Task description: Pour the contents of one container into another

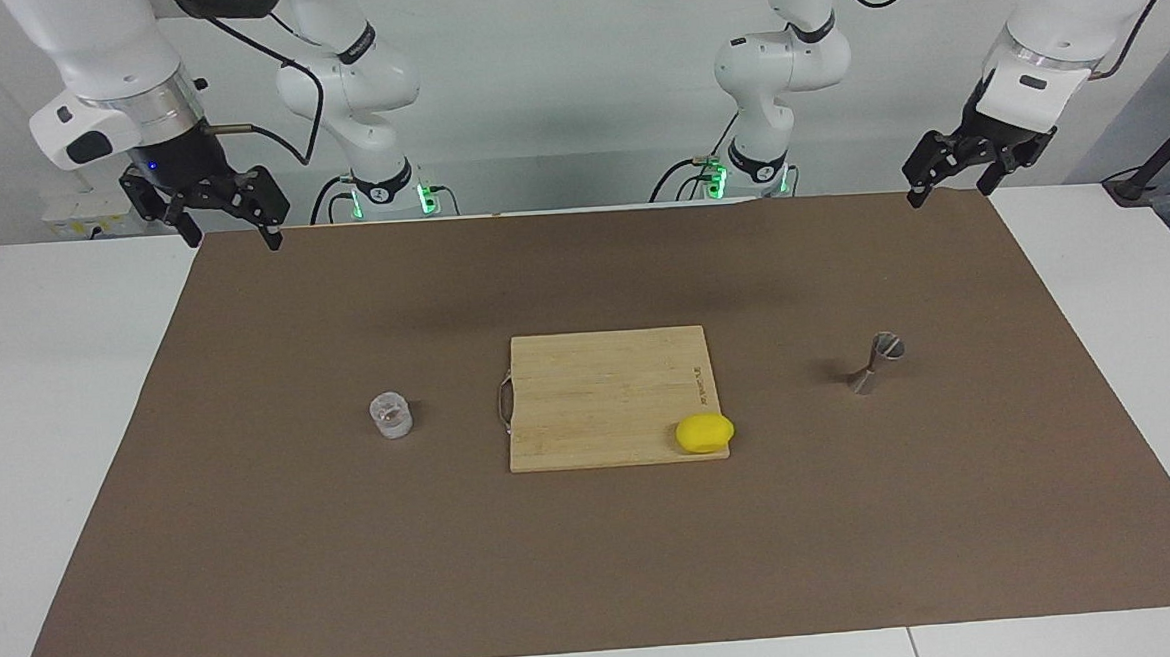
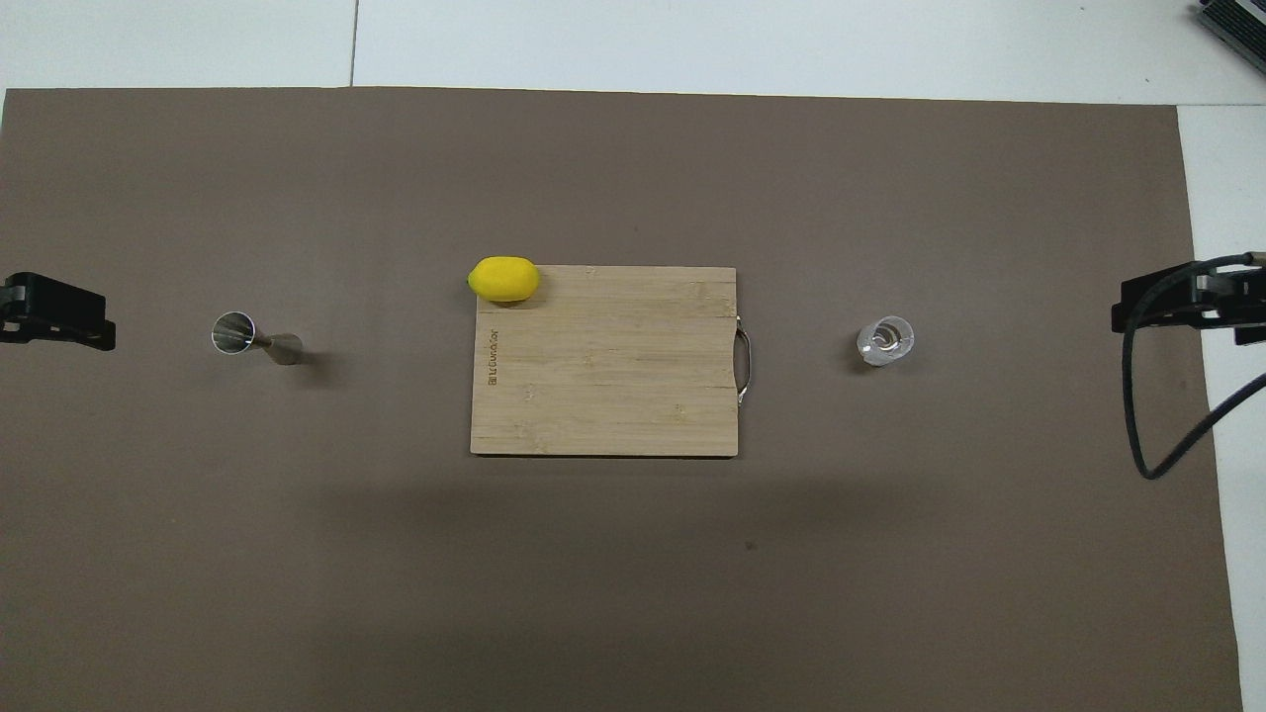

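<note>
Glass cup (image 1: 390, 416) upright beside cutting board (image 1: 609, 397), toward right arm's end; jigger (image 1: 875, 361) toward left's. Right gripper (image 1: 229, 225) nearer cup. Left gripper (image 1: 948, 181) too: jaws wide open, empty.

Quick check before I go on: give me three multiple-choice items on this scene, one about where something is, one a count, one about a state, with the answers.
1. Where is the lemon?
A. on a corner of the cutting board
B. beside the glass cup
C. under a gripper

2. How many containers stand on the brown mat?
A. one
B. two
C. three

3. What are the grippers doing?
A. both hold something
B. one holds the cup
C. both open, holding nothing

Answers:
1 A: it sits on the board's corner toward the left arm's end.
2 B: the cup and the metal jigger.
3 C: the left gripper and right gripper hang open over the mat's left and right sides.
</note>
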Controlling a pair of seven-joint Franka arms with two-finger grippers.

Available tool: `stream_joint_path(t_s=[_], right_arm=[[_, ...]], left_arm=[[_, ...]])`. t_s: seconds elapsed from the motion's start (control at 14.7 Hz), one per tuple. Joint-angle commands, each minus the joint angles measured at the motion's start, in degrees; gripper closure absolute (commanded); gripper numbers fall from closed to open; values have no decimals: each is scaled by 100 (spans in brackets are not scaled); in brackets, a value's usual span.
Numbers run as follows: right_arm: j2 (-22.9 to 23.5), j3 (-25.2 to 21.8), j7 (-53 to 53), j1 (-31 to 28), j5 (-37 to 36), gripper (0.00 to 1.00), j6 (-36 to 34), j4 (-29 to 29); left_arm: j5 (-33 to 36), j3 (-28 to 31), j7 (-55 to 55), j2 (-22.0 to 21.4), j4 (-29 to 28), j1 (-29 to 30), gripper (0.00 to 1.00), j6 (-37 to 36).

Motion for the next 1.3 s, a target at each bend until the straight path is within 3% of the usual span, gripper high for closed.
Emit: stream_joint_path(t_s=[0.0,0.41,0.55,0.75,1.23], right_arm=[[-203,32,-7,-71,38,0,68,-347],[-230,-20,89,-325,38,0,560,-620],[-151,-12,701,-466,64,0,935,-821],[121,-12,1538,-536,422,0,1684,-1130],[166,-12,2523,-528,767,0,1484,-1148]], left_arm=[[-56,75,69,-96,-112,-17,0,242],[-196,84,553,-184,-401,475,0,523],[-467,84,650,-350,-726,799,0,717],[-513,75,641,-395,-754,810,0,691],[-548,-4,580,-395,-736,669,0,700]])
